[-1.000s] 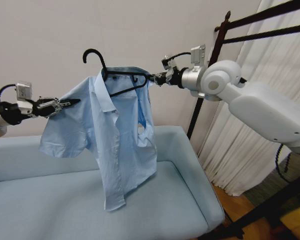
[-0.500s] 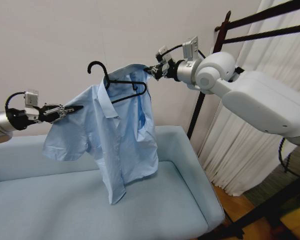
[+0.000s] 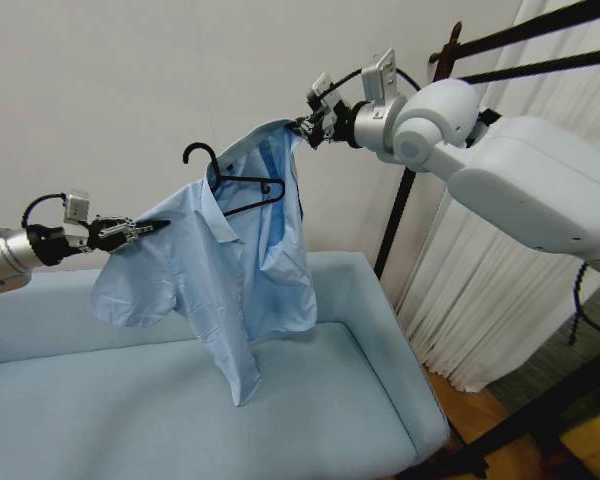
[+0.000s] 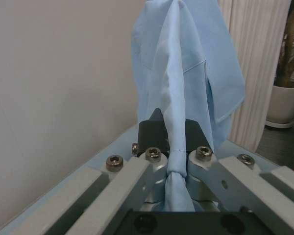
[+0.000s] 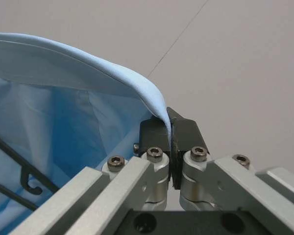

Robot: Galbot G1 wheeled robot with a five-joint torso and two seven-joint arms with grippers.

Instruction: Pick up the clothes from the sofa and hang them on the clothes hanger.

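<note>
A light-blue shirt point(image 3: 245, 270) hangs stretched in mid-air above the sofa point(image 3: 100, 420), only partly threaded onto a black hanger point(image 3: 248, 183). Its hem dangles over the middle of the seat, apparently clear of the cushion. The right gripper point(image 3: 305, 127) is clamped on the fabric at one shoulder. The right wrist view shows its jaws pressed together on a folded edge of cloth, with the hanger's bar lower down inside the garment. The left gripper point(image 3: 145, 228), lower and out over the sofa's left end, pinches the opposite sleeve. In the left wrist view a twisted rope of cloth runs between its closed jaws. The line between the two grips slopes upward toward the robot's right. The dark clothes rack point(image 3: 392, 235) stands on that side, past the sofa's right end and behind the right arm. The right arm is therefore the nearer one. The hanger's hook point(image 3: 198, 152) (the part that must catch the rail) sits toward the left grip and points up, well apart from the rack. Hanging the shirt will likely mean carrying the whole span rightward and upward.
</note>
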